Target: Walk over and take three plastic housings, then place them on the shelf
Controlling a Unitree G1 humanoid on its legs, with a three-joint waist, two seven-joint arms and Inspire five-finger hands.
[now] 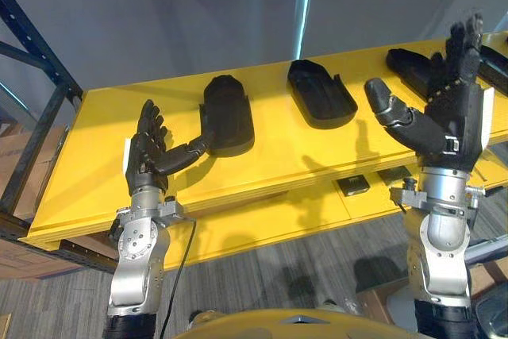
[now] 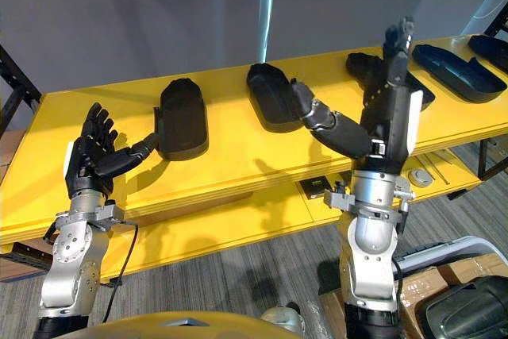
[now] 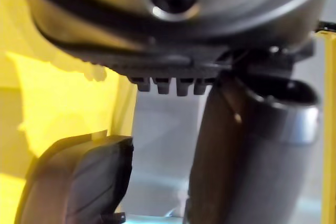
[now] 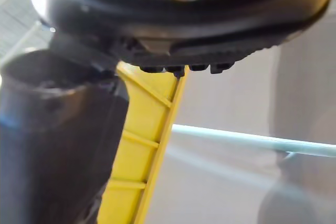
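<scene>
Several black plastic housings lie in a row on the yellow shelf (image 1: 95,172): a left one (image 1: 228,114), a middle one (image 1: 321,94) and a third (image 1: 413,65), with more at the far right (image 2: 456,69). My left hand (image 1: 147,152) is open at the shelf's front, fingers up, its thumb reaching the left housing's near corner; that housing (image 3: 79,182) shows close beside the thumb (image 3: 247,166) in the left wrist view. My right hand (image 1: 448,117) is raised and open in front of the third housing, holding nothing, with the thumb (image 4: 52,150) spread wide.
A lower yellow shelf board carries a small dark block (image 1: 352,186) and a round part (image 2: 421,178). A dark steel upright (image 1: 32,37) frames the shelf's left end. A cardboard box (image 2: 444,283) with a black item stands on the floor at right.
</scene>
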